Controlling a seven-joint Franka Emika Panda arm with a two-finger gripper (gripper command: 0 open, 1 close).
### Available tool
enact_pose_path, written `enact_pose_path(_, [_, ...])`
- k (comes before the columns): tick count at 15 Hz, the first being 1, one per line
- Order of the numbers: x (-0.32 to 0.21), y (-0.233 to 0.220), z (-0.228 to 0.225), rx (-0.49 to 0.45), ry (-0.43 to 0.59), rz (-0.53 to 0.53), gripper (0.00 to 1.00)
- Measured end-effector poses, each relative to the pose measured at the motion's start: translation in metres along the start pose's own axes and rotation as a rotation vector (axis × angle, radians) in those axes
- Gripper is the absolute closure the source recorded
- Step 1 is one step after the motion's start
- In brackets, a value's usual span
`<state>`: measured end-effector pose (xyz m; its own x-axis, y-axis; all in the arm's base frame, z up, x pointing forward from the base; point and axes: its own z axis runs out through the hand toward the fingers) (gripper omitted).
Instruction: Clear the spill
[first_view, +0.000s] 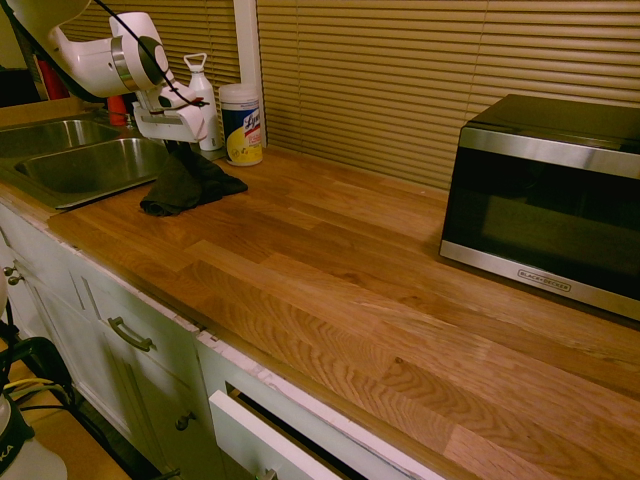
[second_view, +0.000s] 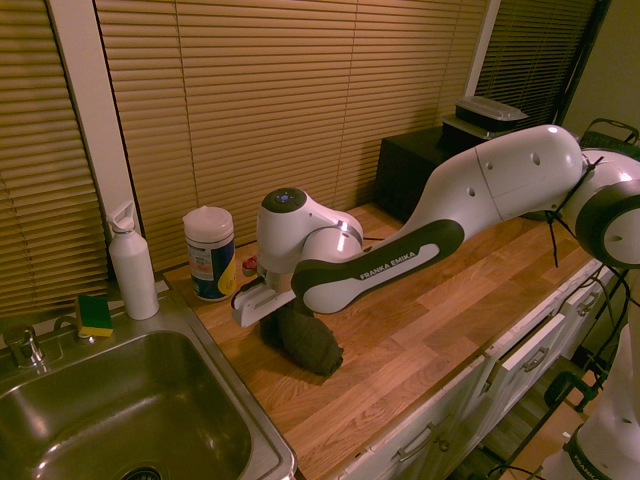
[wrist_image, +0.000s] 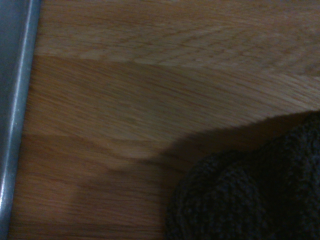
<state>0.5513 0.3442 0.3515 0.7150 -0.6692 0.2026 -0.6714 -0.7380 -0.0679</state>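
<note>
Wrist view first, since it's closest to the action: bare wood grain, the steel edge of the sink (wrist_image: 12, 120) along one side, and a lump of dark knitted cloth (wrist_image: 250, 195) poking in at a corner. No blotches on that patch of wood at all.

The pincer (first_view: 178, 145) is clamped together on the top of that cloth, pointing pretty much straight down, with the rest of the cloth bunched on the counter (first_view: 330, 270) under it. That's at the far left end of the counter, just beside the sink.

As for the spill, I honestly can't find it. Nothing dark and blotchy shows on the wood in either exterior view or up close. So my guess is it's either already wiped up or sitting under the cloth right now. If so, the job is mostly done and what's left is maybe one more pass and parking the cloth somewhere. Can't prove it from these shots though.

Readable stuff:
- wipes tub (first_view: 241, 122) behind the pincer says "Lysol"
- arm (second_view: 390, 262) has "FRANKA EMIKA" on its dark band
- microwave (first_view: 548, 200) at the right has a badge low on the door, looks like "BLACK+DECKER" but it's tiny

The white bottle (second_view: 133, 262) by the sink shows no print I can make out.
</note>
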Motion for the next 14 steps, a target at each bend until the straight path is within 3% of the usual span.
enact_pose_path(8, [-0.001, -0.001, -0.006, 0.008, 0.002, 0.012, 0.0])
enact_pose_path(14, [0.005, 0.009, -0.062, 0.065, 0.039, 0.043, 0.0])
